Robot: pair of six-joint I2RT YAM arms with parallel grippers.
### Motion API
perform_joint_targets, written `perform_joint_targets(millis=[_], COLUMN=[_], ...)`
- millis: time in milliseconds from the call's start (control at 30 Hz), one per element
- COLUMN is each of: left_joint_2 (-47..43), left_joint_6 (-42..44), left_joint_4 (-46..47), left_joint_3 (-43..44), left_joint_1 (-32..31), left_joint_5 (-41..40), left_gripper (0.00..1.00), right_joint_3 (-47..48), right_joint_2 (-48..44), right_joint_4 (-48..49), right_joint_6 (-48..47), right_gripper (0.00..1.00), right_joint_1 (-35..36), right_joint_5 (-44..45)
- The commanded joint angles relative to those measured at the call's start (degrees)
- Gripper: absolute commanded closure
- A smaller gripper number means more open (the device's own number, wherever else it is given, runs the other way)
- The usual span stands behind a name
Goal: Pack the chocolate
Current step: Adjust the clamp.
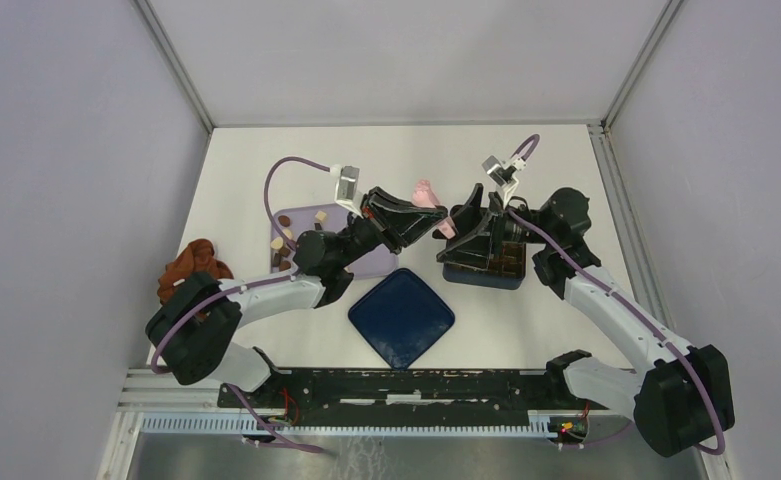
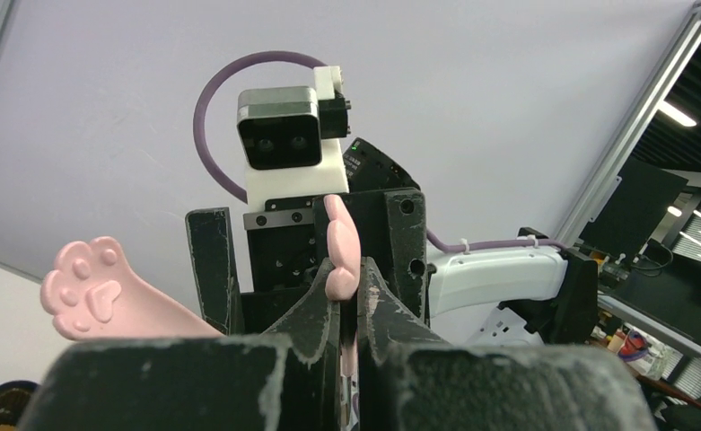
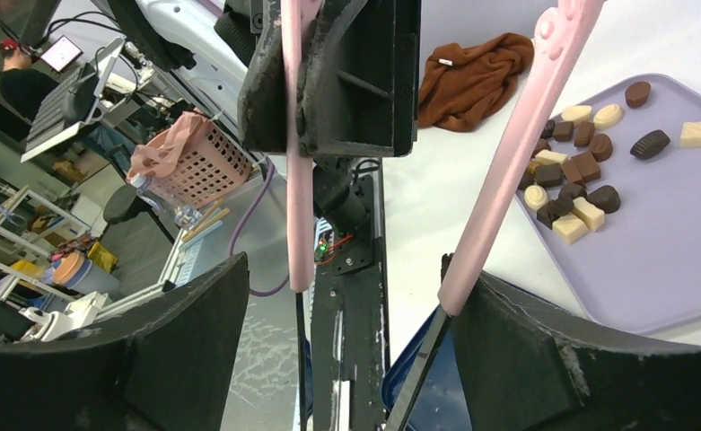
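Pink plastic fills the middle of my view: the tongs (image 3: 508,171) are pinched by one arm in my left gripper (image 1: 436,220), whose jaws are pressed shut on that arm. The other arm springs away free, and its paw-shaped end shows at the left of my left wrist view. My right gripper (image 3: 346,341) faces the left one, close to it above the white table (image 1: 526,160), with its jaws spread wide and nothing between them in a grip. The clamped arm's tip hangs in the gap between the right fingers. The free arm's tip reaches the inner edge of one of those fingers, but I cannot tell whether it touches. The chocolate (image 3: 580,171), dark brown, mid brown and cream-white pieces, lies loosely clustered on a lavender tray (image 3: 670,251) under my left forearm, well apart from both sets of jaws. A reddish-brown cloth (image 1: 194,265) sits crumpled on the table just beyond the tray's outer edge. A dark blue square lid (image 1: 401,318) lies flat between my two arms, nearer my bases. A dark box (image 1: 496,270) stands under my right gripper, and what it holds I cannot make out.
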Motion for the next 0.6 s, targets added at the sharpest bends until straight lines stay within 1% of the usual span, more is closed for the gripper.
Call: perform_joint_targets(millis=[0, 100, 267, 567], left_joint_2=[-0.16, -0.10, 0.03, -0.35], left_joint_6=[-1.90, -2.08, -2.48, -1.98], left_joint_4=[6.29, 6.46, 6.99, 6.85], left_joint_3=[0.09, 0.07, -0.16, -1.24], left_joint_1=[-0.34, -0.34, -0.46, -0.39], left_joint_5=[-2.49, -2.39, -2.24, -3.35], left_gripper=[0.98, 0.98, 0.98, 0.98], right_joint_3=[0.88, 0.78, 1.47, 3.09], right_joint_2=[0.11, 1.32, 2.95, 3.63], right_joint_4=[5.57, 7.07, 7.91, 7.57], right_joint_6=[4.12, 6.31, 7.43, 6.20], right_gripper=[0.19, 0.19, 0.14, 0.17], right_joint_1=[0.08, 0.09, 0.12, 0.01], right_joint_5=[0.88, 1.04, 1.53, 1.51])
